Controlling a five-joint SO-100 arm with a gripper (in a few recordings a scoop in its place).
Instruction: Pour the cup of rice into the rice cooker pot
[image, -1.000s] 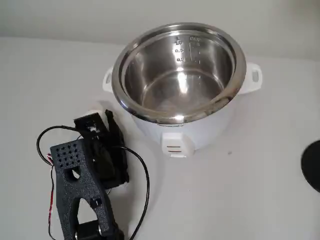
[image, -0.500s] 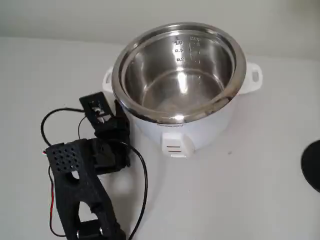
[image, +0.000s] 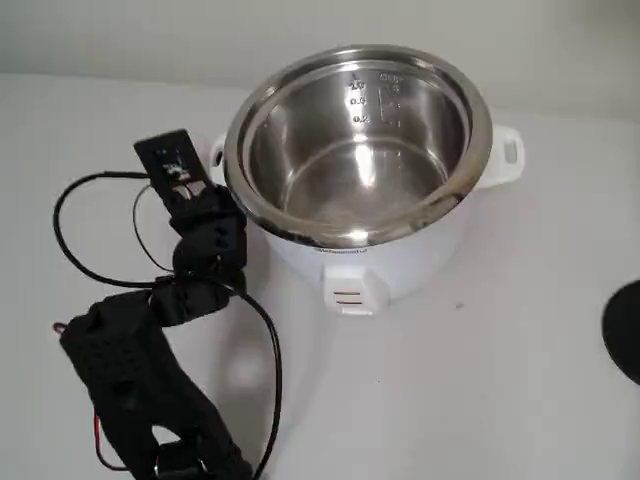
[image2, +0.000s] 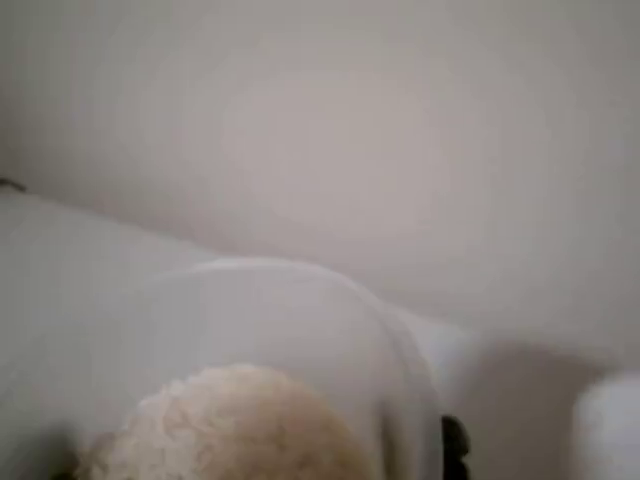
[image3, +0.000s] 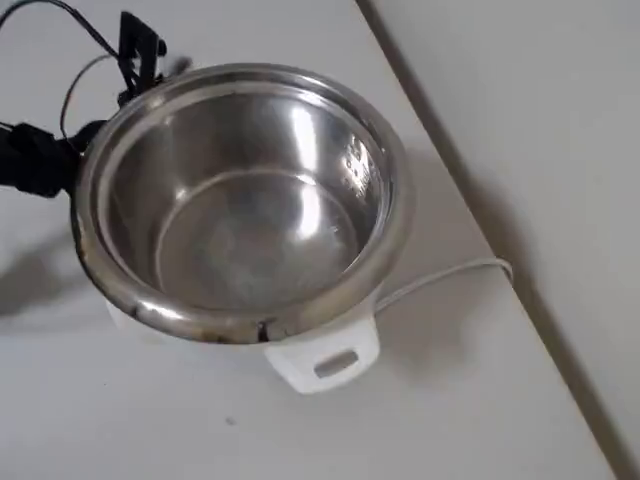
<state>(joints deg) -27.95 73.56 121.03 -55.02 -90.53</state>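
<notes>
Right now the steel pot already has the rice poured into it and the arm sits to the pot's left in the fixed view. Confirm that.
Not quite. The rice cooker pot is empty in the overhead view; the rice is in the cup, as the wrist view shows. The arm does sit to the pot's left.

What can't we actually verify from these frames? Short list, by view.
- Small translucent plastic cup: wrist view, blurred and cut by the bottom edge; in the fixed view the black arm covers it.
- White rice: wrist view, blurred mound; fill level unreadable.
- Black gripper: fixed view, fingers hidden under its own body, so the grip is unconfirmed.
- Large shiny steel rice cooker pot: engraved level marks too small to read in the fixed view.
</notes>
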